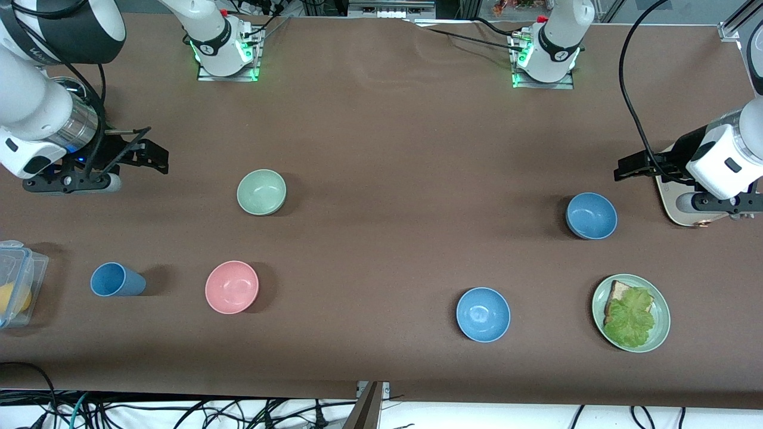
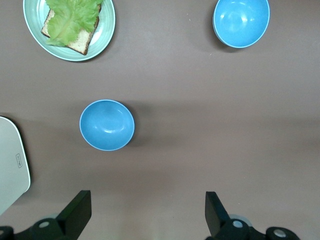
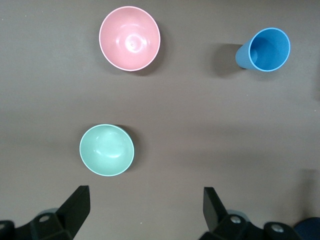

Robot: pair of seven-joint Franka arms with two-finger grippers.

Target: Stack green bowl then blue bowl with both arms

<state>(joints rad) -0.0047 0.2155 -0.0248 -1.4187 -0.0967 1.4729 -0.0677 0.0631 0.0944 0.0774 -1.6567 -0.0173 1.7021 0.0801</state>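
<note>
The green bowl (image 1: pixel 261 192) sits upright and empty toward the right arm's end of the table; it also shows in the right wrist view (image 3: pixel 106 150). The dull blue bowl (image 1: pixel 591 215) sits upright toward the left arm's end, and shows in the left wrist view (image 2: pixel 107 125). My right gripper (image 1: pixel 156 156) is open and empty, above the table, apart from the green bowl; its own view shows it too (image 3: pixel 145 200). My left gripper (image 1: pixel 625 168) is open and empty, above the table beside the blue bowl, not touching it; its own view shows it too (image 2: pixel 147 205).
A brighter blue bowl (image 1: pixel 483 314) and a green plate (image 1: pixel 658 333) with bread and lettuce lie nearer the front camera. A pink bowl (image 1: pixel 232 286), a blue cup (image 1: pixel 117 280) and a clear box (image 1: pixel 18 280) lie toward the right arm's end. A pale board (image 1: pixel 676 208) lies under the left hand.
</note>
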